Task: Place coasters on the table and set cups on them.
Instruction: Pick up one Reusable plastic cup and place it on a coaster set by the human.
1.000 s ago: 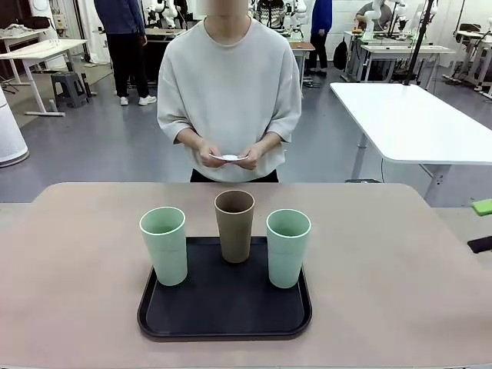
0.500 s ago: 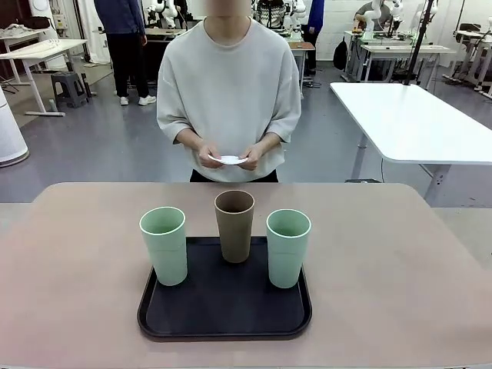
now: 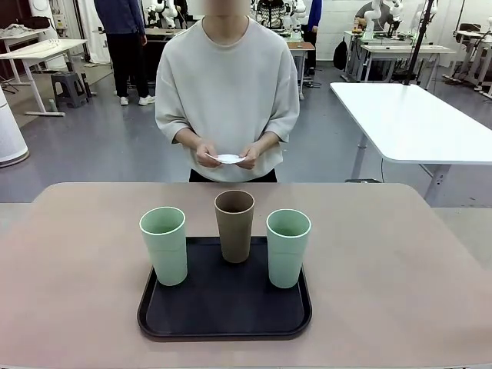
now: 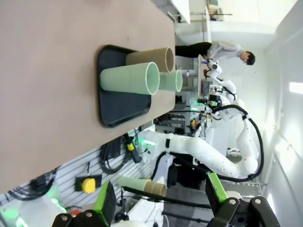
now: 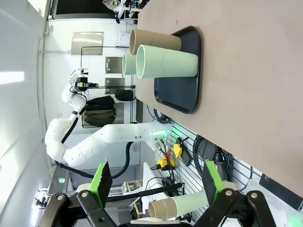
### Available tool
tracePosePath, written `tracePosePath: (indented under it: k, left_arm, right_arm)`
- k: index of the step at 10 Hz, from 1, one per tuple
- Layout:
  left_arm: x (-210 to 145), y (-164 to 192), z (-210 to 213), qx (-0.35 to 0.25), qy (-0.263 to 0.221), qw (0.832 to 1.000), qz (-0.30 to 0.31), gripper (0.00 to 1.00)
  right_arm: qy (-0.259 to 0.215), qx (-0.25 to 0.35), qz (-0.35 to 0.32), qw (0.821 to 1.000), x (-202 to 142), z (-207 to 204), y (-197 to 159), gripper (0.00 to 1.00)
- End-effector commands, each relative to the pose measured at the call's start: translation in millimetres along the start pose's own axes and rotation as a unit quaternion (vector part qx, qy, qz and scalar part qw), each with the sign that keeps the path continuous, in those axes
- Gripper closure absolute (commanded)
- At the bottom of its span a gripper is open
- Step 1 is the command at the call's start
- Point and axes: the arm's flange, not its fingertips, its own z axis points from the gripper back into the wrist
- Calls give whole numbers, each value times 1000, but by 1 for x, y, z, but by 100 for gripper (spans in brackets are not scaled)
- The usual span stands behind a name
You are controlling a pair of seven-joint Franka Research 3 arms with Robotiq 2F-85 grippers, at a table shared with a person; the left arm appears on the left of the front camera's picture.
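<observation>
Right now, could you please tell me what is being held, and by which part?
The person's hands hold the coasters by opposite edges. The left gripper and right gripper are open and empty.

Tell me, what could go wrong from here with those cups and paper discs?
The left mint cup, brown cup and right mint cup are tall and stand close together on the black tray; grabbing one might tip a neighbour. The paper coasters, now in the person's hands, look thin and light; a cup set down could shove one aside.
</observation>
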Motion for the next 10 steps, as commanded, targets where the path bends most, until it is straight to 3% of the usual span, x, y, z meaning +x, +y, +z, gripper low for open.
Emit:
tracePosePath:
  k: [1,10]
  left_arm:
    - [-2,-1,0,-5,-4,1000,1,0]
    - [-2,-1,0,-5,-4,1000,1,0]
  right_arm:
    - [-3,-1,-2,1000,1,1,0,0]
    - [-3,-1,-2,1000,1,1,0,0]
